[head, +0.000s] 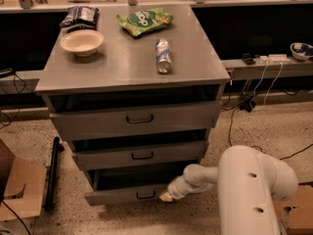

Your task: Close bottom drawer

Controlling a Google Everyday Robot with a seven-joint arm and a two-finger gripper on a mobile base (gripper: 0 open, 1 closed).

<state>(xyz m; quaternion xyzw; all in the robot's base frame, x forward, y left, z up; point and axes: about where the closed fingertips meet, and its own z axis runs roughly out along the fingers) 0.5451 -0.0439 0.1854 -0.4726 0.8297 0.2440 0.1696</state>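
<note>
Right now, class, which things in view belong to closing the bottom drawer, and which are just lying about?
Belonging to the job: bottom drawer, pulled out; gripper, at the right end of its front panel.

Lying about: bowl, green snack bag, can on its side, dark packet, all on the cabinet top; cardboard box on the floor.

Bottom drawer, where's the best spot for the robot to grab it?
Probably its small dark pull handle, from the front: it sticks out mid-panel, and the bottom drawer stands open toward the room. The gripper sits at the panel's right end.
</note>
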